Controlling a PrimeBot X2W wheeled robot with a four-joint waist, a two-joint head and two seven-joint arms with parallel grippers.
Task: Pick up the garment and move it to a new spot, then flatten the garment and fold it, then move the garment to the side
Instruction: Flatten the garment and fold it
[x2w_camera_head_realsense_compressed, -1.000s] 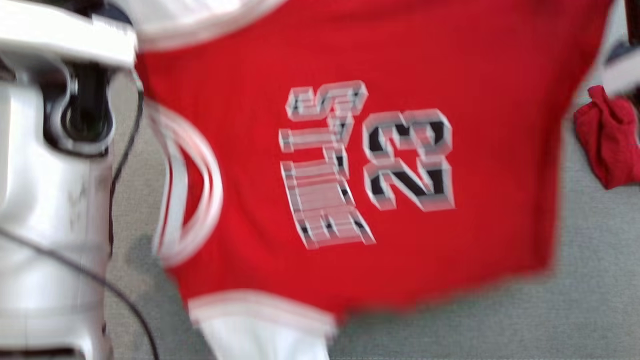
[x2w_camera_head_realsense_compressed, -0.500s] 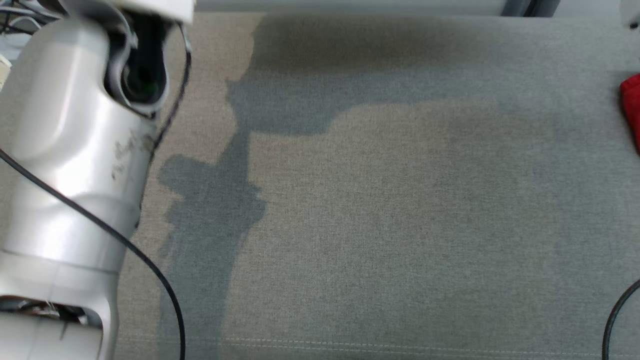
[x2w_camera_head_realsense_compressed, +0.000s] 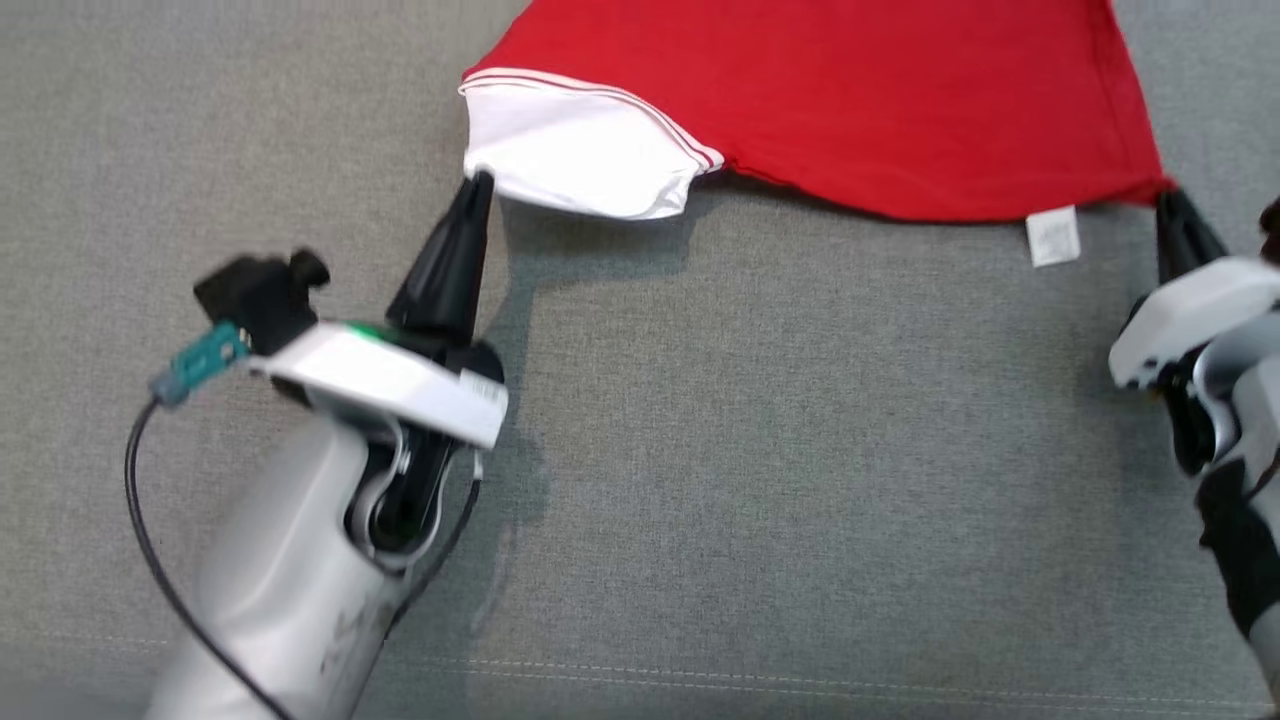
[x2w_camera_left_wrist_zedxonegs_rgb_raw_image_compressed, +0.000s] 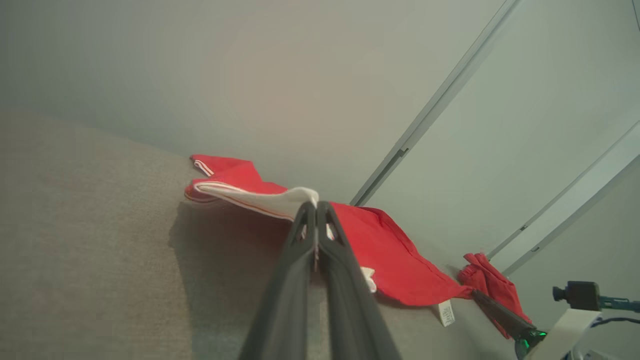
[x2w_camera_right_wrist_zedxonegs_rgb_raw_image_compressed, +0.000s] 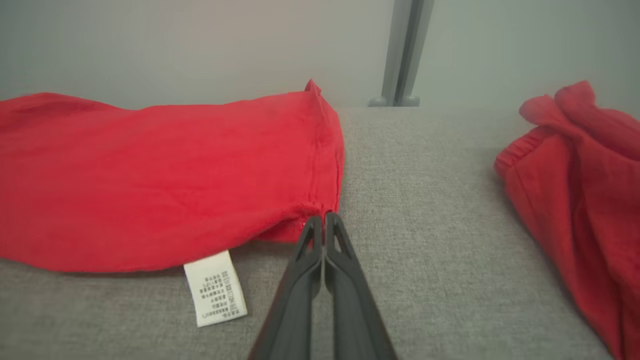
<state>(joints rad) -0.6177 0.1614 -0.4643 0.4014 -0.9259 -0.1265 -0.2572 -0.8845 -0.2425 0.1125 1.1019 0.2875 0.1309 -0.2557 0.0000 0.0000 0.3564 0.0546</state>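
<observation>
On the left, the left gripper (x2w_camera_head_realsense_compressed: 478, 188) has its fingers (x2w_camera_head_realsense_compressed: 450, 265) squeezed tight on the edge of the white sleeve (x2w_camera_head_realsense_compressed: 580, 160). The garment (x2w_camera_head_realsense_compressed: 850, 100) is red. It lies at the far side of the grey worktop (x2w_camera_head_realsense_compressed: 750, 450), past the tips of both grippers. Its long way runs from left to right, and its near edge hangs between the two grippers like a line. A small white label (x2w_camera_head_realsense_compressed: 1052, 236) sticks out near the right end. On the right, the right gripper (x2w_camera_head_realsense_compressed: 1168, 200) is pinched shut on the red corner of the garment. Each arm is at its own end, so neither is nearer. The next pull will likely need both arms to go together. Another red cloth (x2w_camera_right_wrist_zedxonegs_rgb_raw_image_compressed: 575, 165) lies apart, further right.
</observation>
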